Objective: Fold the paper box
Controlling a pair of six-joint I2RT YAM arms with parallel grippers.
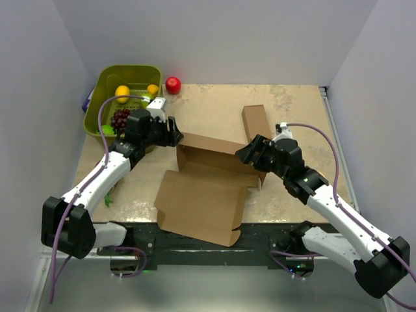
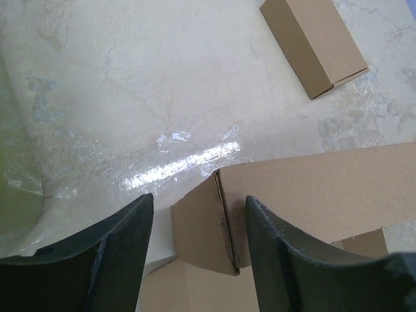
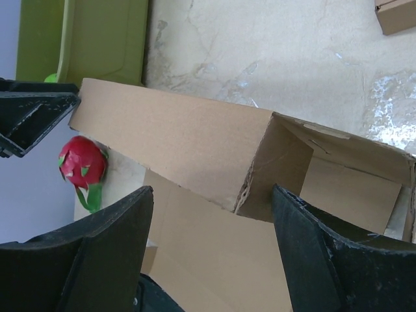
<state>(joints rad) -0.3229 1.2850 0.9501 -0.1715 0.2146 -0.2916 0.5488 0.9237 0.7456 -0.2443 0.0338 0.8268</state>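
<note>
The paper box (image 1: 201, 203) lies in the middle of the table, a brown corrugated sheet with its far walls raised and a broad flap flat toward me. My left gripper (image 1: 177, 135) is open at the box's far left corner. In the left wrist view its jaws (image 2: 198, 203) straddle the upright corner edge (image 2: 224, 218) without pinching it. My right gripper (image 1: 244, 153) is open at the right end of the raised wall. In the right wrist view its jaws (image 3: 211, 192) stand wide apart over the wall (image 3: 175, 136) and the side flap (image 3: 276, 166).
A much smaller brown cardboard box (image 1: 255, 121) lies behind the right gripper, also in the left wrist view (image 2: 312, 42). A green bin (image 1: 106, 83) with fruit stands at the far left, with a red apple (image 1: 173, 84) beside it. A dragon fruit (image 3: 81, 162) lies left of the box.
</note>
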